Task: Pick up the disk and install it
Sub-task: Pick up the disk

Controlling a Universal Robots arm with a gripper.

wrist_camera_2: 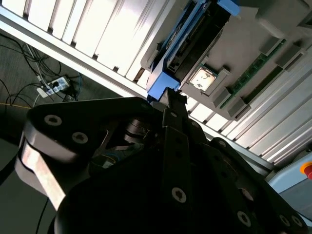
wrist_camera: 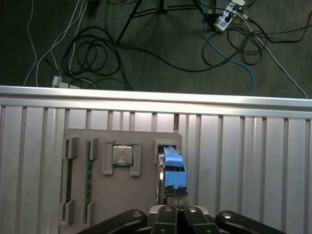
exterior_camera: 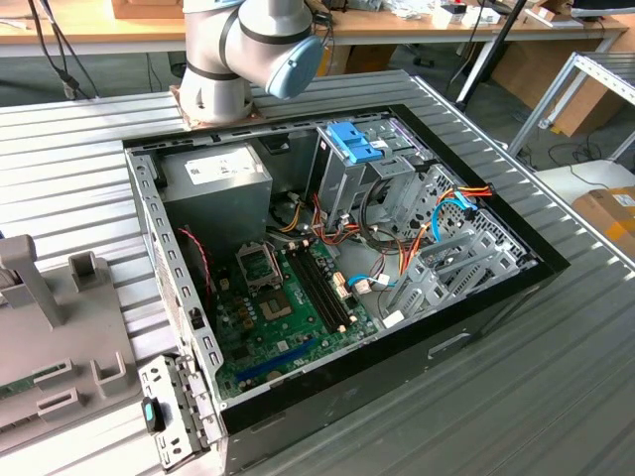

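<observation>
First wrist view looks straight down on a grey fixture plate [wrist_camera: 122, 200] lying on the ribbed metal table [wrist_camera: 243, 170]. The disk [wrist_camera: 173, 168] stands on its edge in a slot of that plate, its blue carrier rail facing the camera. The gripper [wrist_camera: 176, 191] sits right at one end of the disk, its tip meeting the blue rail; whether it is clamped on the disk or merely set against it cannot be told. A processor chip [wrist_camera: 122, 155] lies flat in a recess just beside the disk's slot, and a memory stick [wrist_camera: 89, 180] rests in a long groove on the chip's far side from the disk. Beyond the table edge, loose cables [wrist_camera: 97, 44] and a power strip [wrist_camera: 225, 17] lie on the dark floor.

In the second wrist view the black linkage of the gripper [wrist_camera_2: 174, 97] reaches to the blue corner of the disk [wrist_camera_2: 190, 46], which sits in the fixture plate [wrist_camera_2: 287, 22] near the processor chip [wrist_camera_2: 200, 79] and a green memory stick [wrist_camera_2: 253, 68].

In the exterior view the robot arm [exterior_camera: 248, 50] rises from its base at the far side of the table [exterior_camera: 556, 397]. An open computer case [exterior_camera: 149, 228] lies beside it, showing the motherboard [exterior_camera: 288, 317], the grey power-supply box [exterior_camera: 213, 178] and a metal cage with a blue latch [exterior_camera: 352, 142] on top. The fixture plate [exterior_camera: 50, 337] sits at the exterior view's left, apart from the case.
</observation>
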